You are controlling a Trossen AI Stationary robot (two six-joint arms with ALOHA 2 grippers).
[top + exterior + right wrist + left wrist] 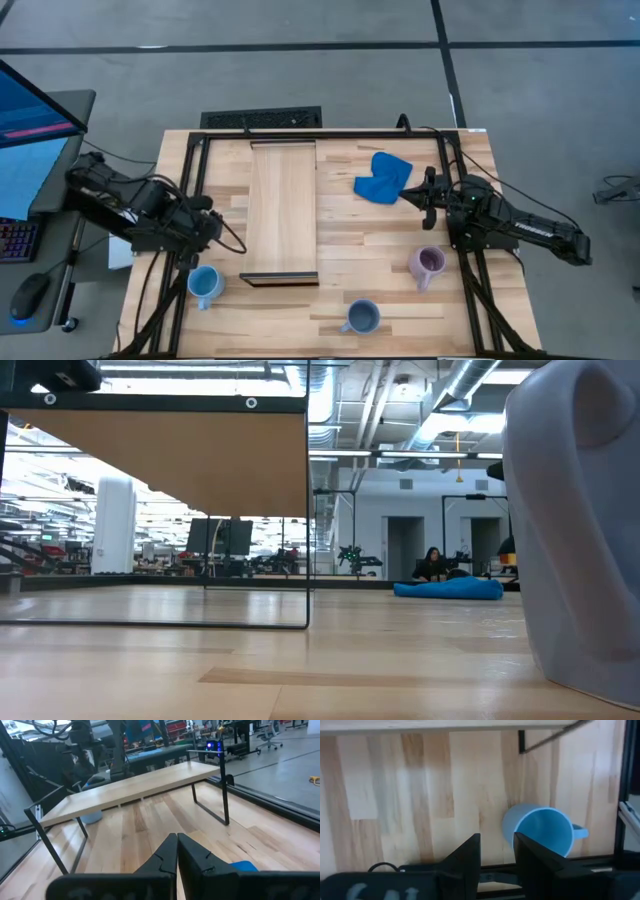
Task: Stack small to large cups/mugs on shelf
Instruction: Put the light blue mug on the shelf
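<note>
Only the right pincer idle, three mugs still on the desk

My left pincer (497,854) moves with a narrow gap above the sky-blue mug (204,285) at 8 o'clock; my right pincer (177,851) is pressed closed beside the blue cloth (383,177) at 2; slate-blue mug (361,318) at 6, lilac mug (427,264) at 4; the shelf (283,205) sits mid-desk, bare.

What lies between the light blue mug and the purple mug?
In the high view, the near end of the shelf lies between the light blue mug and purple mug.
</note>
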